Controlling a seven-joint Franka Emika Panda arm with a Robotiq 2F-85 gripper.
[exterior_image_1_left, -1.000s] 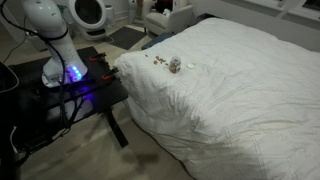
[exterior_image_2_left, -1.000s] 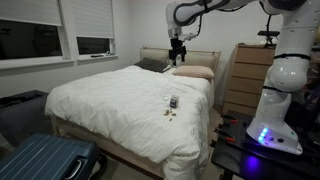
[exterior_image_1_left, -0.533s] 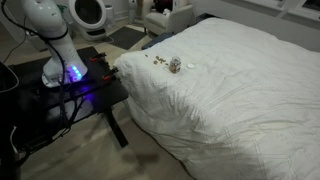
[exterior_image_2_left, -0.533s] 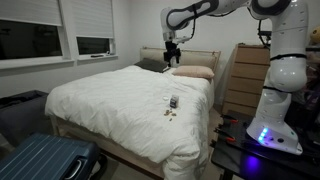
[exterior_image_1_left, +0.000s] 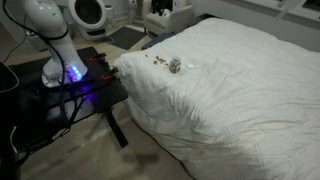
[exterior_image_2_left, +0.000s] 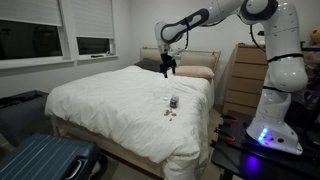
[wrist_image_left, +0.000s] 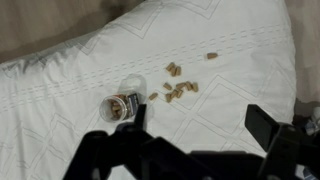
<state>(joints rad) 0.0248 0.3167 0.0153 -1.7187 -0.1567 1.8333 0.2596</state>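
In an exterior view the jar (exterior_image_1_left: 174, 65) lies on the white bed (exterior_image_1_left: 250, 100) near its left edge. Small brown bits (exterior_image_1_left: 157, 61) are scattered just left of it, and the robot base (exterior_image_1_left: 55, 40) stands left of the bed.

In an exterior view the gripper (exterior_image_2_left: 167, 68) hangs well above the bed, roughly over the jar (exterior_image_2_left: 173, 102) and the bits.

In the wrist view the fingers (wrist_image_left: 262, 125) stand wide apart, holding nothing. The jar (wrist_image_left: 124, 104) lies just left of the left one, with the bits (wrist_image_left: 178, 90) to its right.
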